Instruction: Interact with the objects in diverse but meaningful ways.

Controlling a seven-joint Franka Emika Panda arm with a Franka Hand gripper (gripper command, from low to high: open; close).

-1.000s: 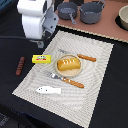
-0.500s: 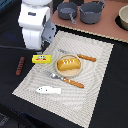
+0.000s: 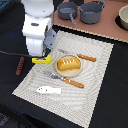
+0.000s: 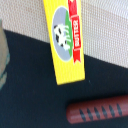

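Directly below the claw, the yellow butter block [image 4: 64,40] has a smooth, flat surface with a printed label, and lies partly on a placemat [image 4: 107,17] of coarse woven cloth, matt and pale. Beside it, the red-brown sausage [image 4: 97,113] looks like smooth plastic with a faint sheen, resting on a dark matt tabletop [image 4: 27,95]. Further from the claw, the golden bread loaf [image 3: 68,64] appears glossy, and the grey long-handled saucepan [image 3: 67,10] has a dull metallic-looking finish.
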